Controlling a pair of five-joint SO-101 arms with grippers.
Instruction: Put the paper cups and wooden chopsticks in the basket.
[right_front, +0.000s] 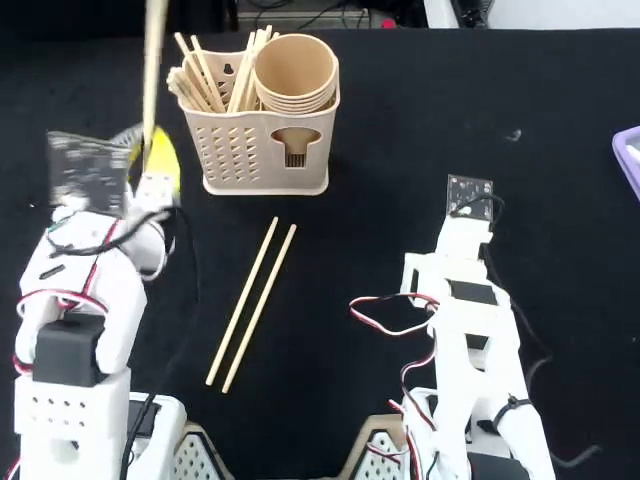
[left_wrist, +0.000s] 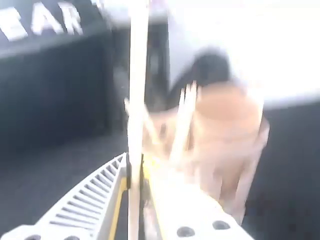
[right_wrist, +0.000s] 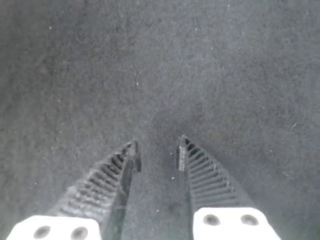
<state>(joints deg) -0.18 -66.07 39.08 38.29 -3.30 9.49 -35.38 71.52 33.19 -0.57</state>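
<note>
My left jaws are clamped on one wooden chopstick (right_front: 153, 70). It stands upright just beside the basket (right_front: 265, 150), on the side of the compartment that holds a bundle of chopsticks (right_front: 205, 75). Seen from my left wrist, the stick (left_wrist: 137, 75) runs straight up between the jaws, with most of its length above the grip. My right jaws stand apart over bare counter (right_wrist: 225, 60) and hold nothing.

The paper cups (right_front: 296, 75) sit nested in the basket's other compartment. Two loose chopsticks (right_front: 250, 300) lie on the counter between my arms, side by side and nearly parallel, with their far ends pointing toward the basket.

I judge the stick to be very light, stiff and smooth. A hard squeeze is unlikely to harm it, but a narrow pinch lets it swivel. Gripped this low, the long free end could tip over like a lever if it catches the basket rim or the bundle.

For the pair on the counter, I would close across the width near the middle so neither end droops. They are thin and lie flat, so my jaw tips need to come right down to the surface. They are also close enough together that closing on one may nudge or roll the other.
</note>
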